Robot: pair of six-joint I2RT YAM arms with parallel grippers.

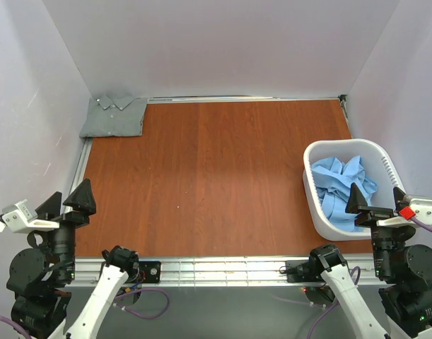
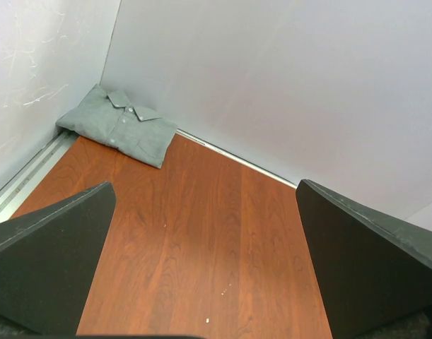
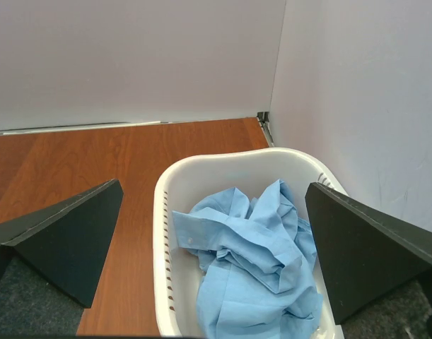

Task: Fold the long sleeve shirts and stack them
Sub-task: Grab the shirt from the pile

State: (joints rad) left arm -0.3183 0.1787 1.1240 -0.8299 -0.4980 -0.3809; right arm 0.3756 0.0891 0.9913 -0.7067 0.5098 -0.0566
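A grey-green long sleeve shirt (image 1: 114, 117) (image 2: 121, 126) lies folded, collar up, in the table's far left corner. A light blue shirt (image 1: 343, 185) (image 3: 254, 261) sits crumpled inside the white laundry basket (image 1: 312, 191) (image 3: 162, 233) at the right. My left gripper (image 1: 66, 200) (image 2: 205, 233) hangs open over the near left of the table, with only bare wood between its fingers. My right gripper (image 1: 380, 200) (image 3: 214, 233) is open too, hovering high above the near part of the basket and the blue shirt, apart from both.
White walls (image 1: 223, 42) close in the wooden table (image 1: 216, 176) on three sides. A metal rail (image 1: 216, 268) runs along the near edge between the arm bases, and another rail (image 2: 25, 180) follows the left wall.
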